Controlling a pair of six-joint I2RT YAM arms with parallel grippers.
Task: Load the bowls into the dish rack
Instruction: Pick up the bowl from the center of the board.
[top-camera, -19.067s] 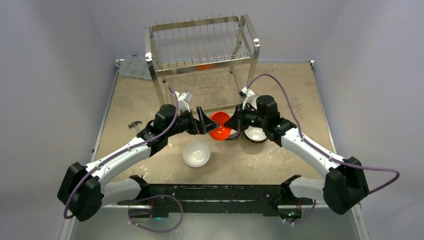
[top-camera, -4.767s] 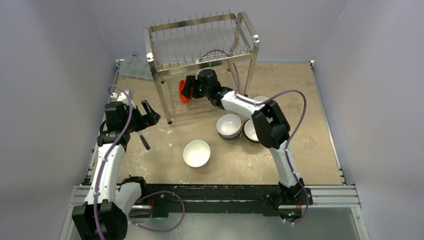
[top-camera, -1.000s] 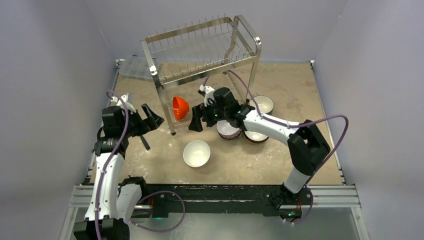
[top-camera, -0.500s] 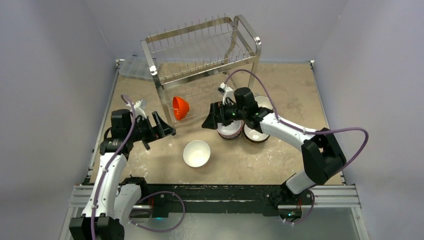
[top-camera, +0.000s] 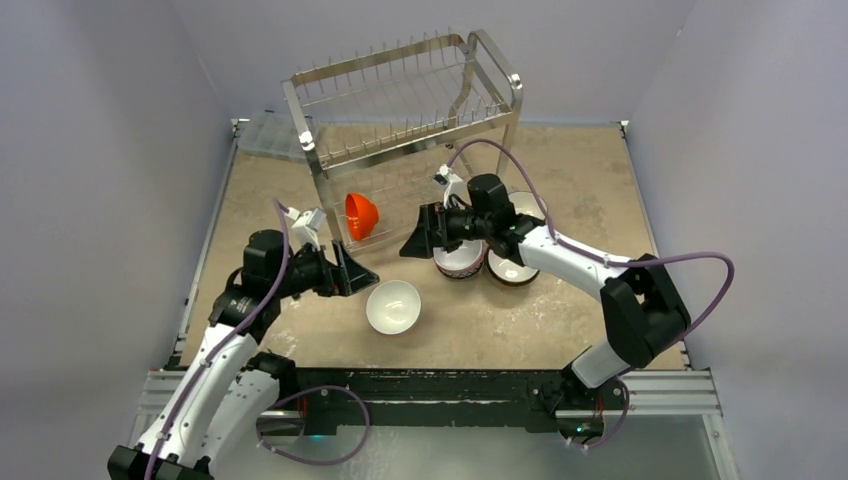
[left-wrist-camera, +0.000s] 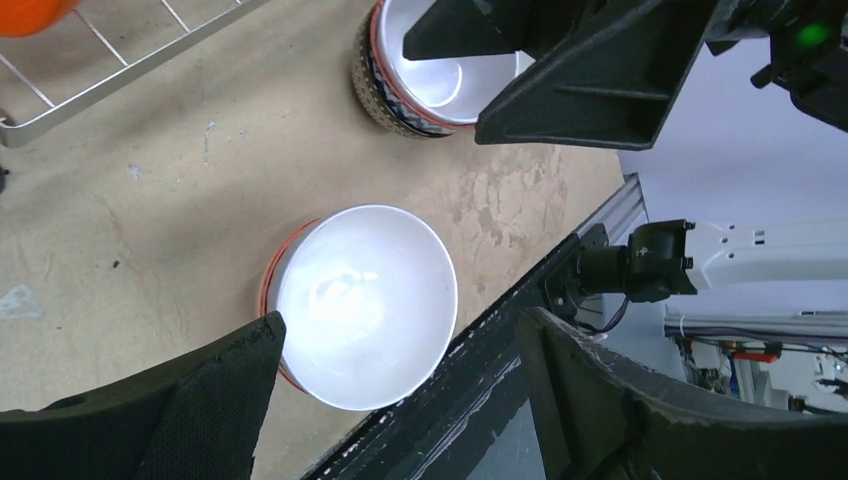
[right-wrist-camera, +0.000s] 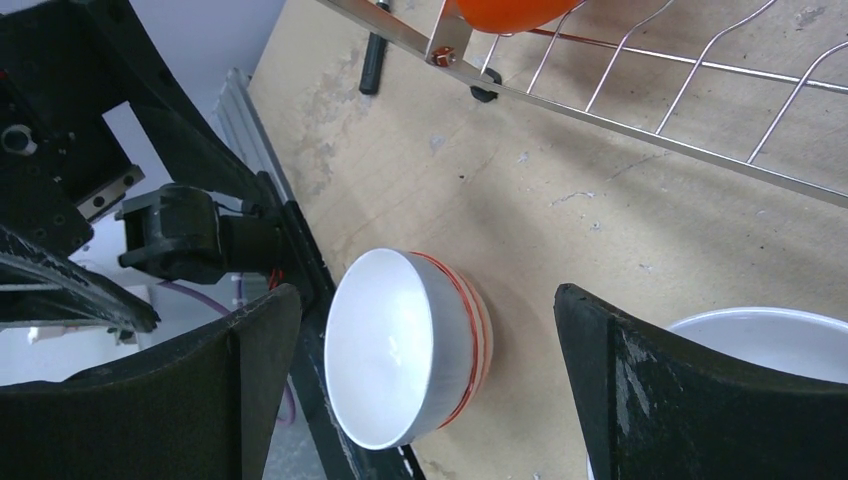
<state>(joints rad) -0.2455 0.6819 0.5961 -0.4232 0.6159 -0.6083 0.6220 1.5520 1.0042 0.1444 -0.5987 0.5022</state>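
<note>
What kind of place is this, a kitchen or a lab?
Probably a robotics lab test cell, not a kitchen: robot arms bolted to an aluminium rail, blank walls boxing in a scuffed table, dish rack and bowls as props.

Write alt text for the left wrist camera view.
A white bowl with red-striped sides sits on the tan table, framed by the open left claw. Beyond it, the right claw partly hides a patterned bowl; dish rack upper left.

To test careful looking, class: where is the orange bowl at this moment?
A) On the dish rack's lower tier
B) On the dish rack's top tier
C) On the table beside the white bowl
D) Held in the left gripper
A: the orange bowl sits tilted among the lower-tier wires of the dish rack, under the bare top tier.
</note>
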